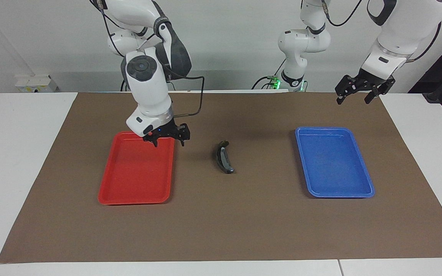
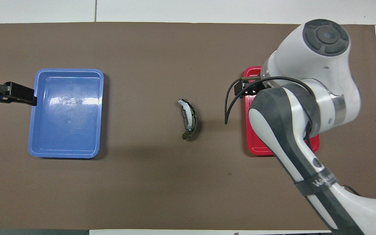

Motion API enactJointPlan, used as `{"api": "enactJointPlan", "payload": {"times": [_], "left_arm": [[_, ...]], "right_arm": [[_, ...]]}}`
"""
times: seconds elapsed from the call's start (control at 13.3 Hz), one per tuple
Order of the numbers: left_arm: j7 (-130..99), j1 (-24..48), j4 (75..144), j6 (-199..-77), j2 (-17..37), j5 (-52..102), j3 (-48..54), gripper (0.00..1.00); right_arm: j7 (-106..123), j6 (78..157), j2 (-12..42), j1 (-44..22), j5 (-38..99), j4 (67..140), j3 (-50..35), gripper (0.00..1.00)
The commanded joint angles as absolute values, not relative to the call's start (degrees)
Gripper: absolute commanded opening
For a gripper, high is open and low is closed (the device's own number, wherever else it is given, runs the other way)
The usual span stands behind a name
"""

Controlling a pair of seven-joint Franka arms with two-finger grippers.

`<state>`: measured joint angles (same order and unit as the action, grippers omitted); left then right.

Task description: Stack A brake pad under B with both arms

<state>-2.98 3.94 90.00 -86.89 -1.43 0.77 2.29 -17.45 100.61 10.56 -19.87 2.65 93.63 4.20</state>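
The long arc-shaped pad B (image 1: 225,157), black with a lighter grey strip, lies on the brown mat midway between the two trays; it also shows in the overhead view (image 2: 188,118). A dark edge shows along its outer curve. The short half-moon pad A does not show as a separate thing; I cannot tell whether it lies under B. My right gripper (image 1: 168,142) is open and empty, raised by the red tray's (image 1: 136,199) inner edge. My left gripper (image 1: 354,100) is open and empty, raised near the blue tray (image 1: 340,194).
The red tray (image 2: 256,148) and blue tray (image 2: 64,155) both look empty. The right arm covers most of the red tray from above. White table borders the mat (image 1: 221,230) on all sides.
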Motion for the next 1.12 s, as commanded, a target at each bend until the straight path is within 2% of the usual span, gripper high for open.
{"api": "enactJointPlan", "payload": {"times": [0.0,0.3,0.53,1.05], "left_arm": [[-2.55,4.57,91.05,-87.45,-2.29,1.41,1.67,1.0],[-1.93,4.57,91.05,-87.36,-2.29,1.32,1.67,1.0],[-1.67,4.48,91.4,-87.19,-2.37,1.32,1.84,1.0],[-0.17,1.06,92.02,-87.01,-3.25,1.32,5.54,1.0]], "right_arm": [[-14.79,93.19,7.92,-15.05,2.02,91.41,3.34,1.0],[-9.16,85.62,2.38,-7.75,1.93,92.37,3.43,1.0],[-6.52,84.2,-1.83,-2.91,1.76,96.83,3.34,1.0],[-2.64,85.96,-2.29,-1.85,-2.81,97.12,2.99,1.0]]}}
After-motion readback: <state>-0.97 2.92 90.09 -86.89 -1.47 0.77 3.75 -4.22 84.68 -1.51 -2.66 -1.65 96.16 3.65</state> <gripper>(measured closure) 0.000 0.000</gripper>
